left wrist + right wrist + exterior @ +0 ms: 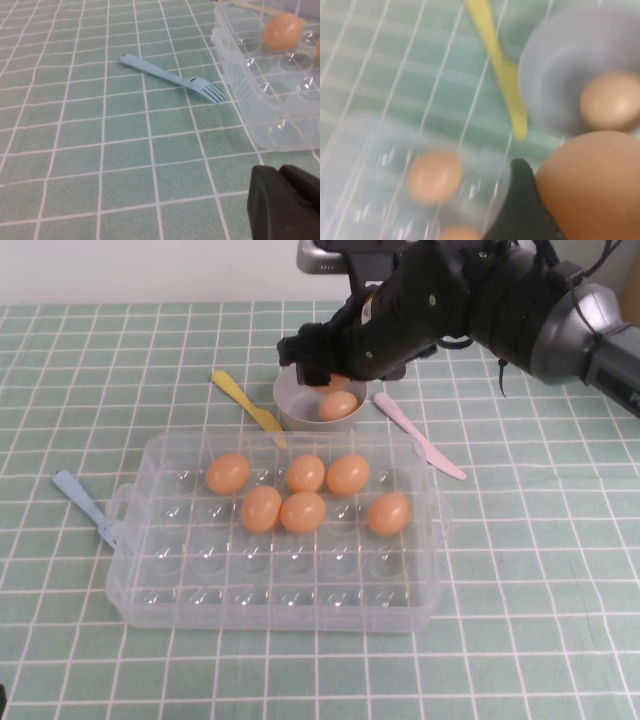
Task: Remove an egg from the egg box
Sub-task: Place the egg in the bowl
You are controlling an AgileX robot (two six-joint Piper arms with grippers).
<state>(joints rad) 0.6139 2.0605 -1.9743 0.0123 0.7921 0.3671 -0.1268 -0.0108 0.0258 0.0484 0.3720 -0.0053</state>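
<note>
The clear egg box (pixel 130 590) lies mid-table with several orange-tan eggs in its dimples, such as one (pixel 228 472). My right gripper (pixel 328 375) hovers over the grey bowl (pixel 295 405) just behind the box. It is shut on an egg (pixel 592 185), with one black finger (pixel 520 205) against its side. Another egg (pixel 338 405) lies in the bowl and also shows in the right wrist view (pixel 610 102). My left gripper (pixel 287 200) is shut and empty, low over the cloth beside the box's near-left corner (pixel 260 115). It is out of the high view.
A yellow plastic utensil (pixel 245 400) lies left of the bowl, touching the box's back edge. A pink one (pixel 420 445) lies to the bowl's right. A light-blue fork (pixel 85 505) lies by the box's left handle and also shows in the left wrist view (pixel 172 78). A green checked cloth covers the table.
</note>
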